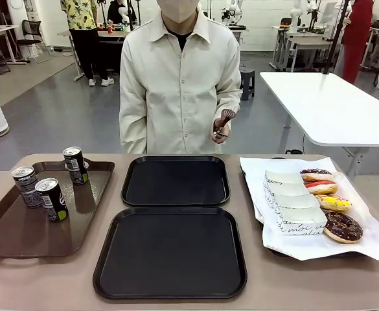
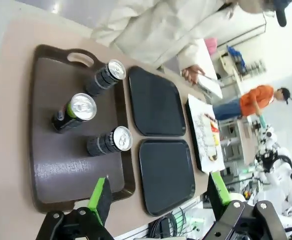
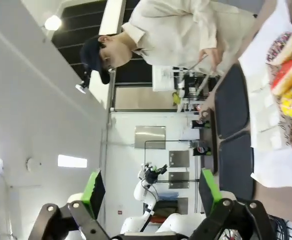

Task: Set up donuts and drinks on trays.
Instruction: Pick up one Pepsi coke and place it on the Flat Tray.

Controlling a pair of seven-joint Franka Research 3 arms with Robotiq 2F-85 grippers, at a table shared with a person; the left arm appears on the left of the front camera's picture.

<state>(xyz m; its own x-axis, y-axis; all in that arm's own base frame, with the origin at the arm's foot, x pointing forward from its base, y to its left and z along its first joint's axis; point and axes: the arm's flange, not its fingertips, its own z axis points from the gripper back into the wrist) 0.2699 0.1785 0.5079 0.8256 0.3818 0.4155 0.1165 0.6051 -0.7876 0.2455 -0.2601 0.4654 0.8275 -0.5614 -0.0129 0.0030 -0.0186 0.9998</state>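
Observation:
Three dark drinks cans (image 1: 52,198) stand on a long brown tray (image 1: 21,227) at the left. Two black square trays lie in the middle, bare: the far tray (image 1: 176,181) and the near tray (image 1: 170,253). Several iced donuts (image 1: 333,203) beside white sleeves lie in a row on white paper at the right. My left gripper (image 2: 159,195) hangs open high above the brown tray (image 2: 61,165) and its cans (image 2: 76,111). My right gripper (image 3: 150,192) is open in the air, with the donuts (image 3: 285,75) off to one side.
A person stands at the far side of the table holding tongs (image 1: 223,123) in one hand. The white paper (image 1: 257,188) under the donuts covers a dark tray at the right. Bare tabletop (image 1: 46,278) runs along the near edge.

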